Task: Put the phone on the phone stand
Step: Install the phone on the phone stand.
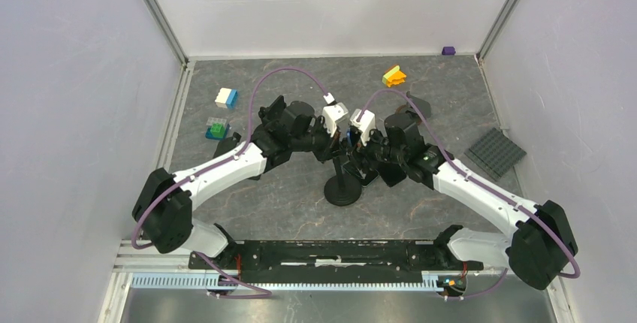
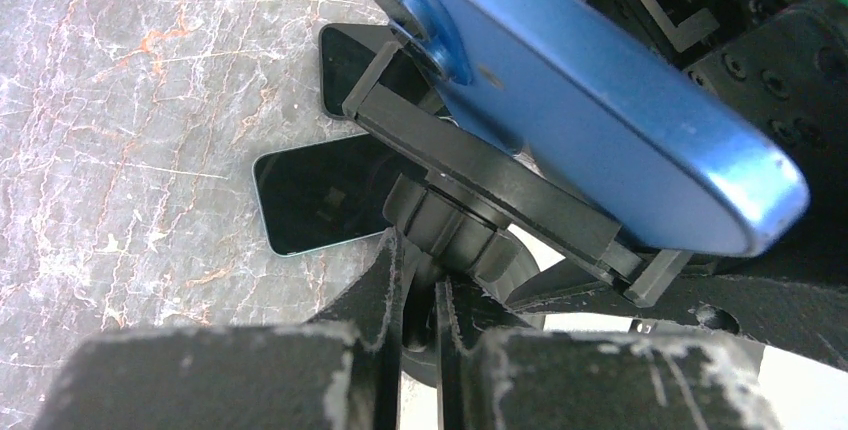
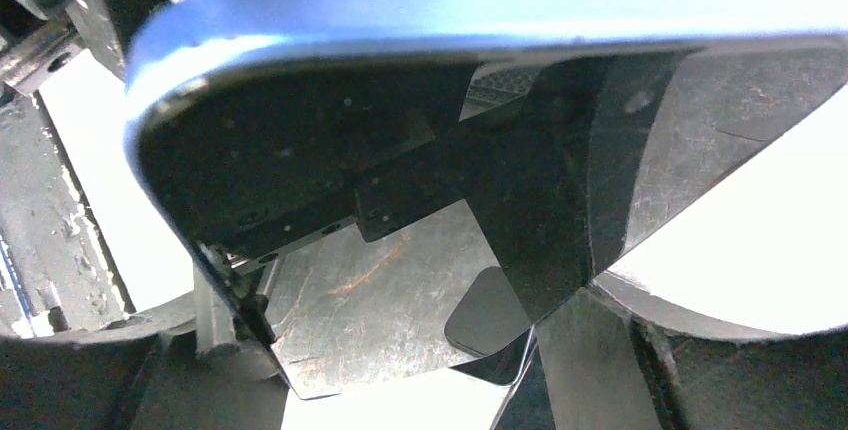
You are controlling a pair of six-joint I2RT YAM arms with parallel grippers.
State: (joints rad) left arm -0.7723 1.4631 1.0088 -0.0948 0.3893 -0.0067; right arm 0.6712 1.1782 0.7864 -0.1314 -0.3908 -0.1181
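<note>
**Blue phone (image 2: 600, 100) at the phone stand (image 2: 480, 175)**

Your right gripper (image 1: 360, 156), jaws wide, clasps the phone tilted against the stand's cradle. Your left gripper (image 2: 425, 335) is pinched almost closed just beneath that cradle, at the stand's neck.

Blue-edged phone (image 3: 450, 10) close up, dark glossy screen (image 3: 330, 150) showing marbled reflections

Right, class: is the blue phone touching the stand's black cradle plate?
Touching. The left wrist view shows the blue phone tilted against the stand's cradle plate, with its back and camera bump in view.
</note>
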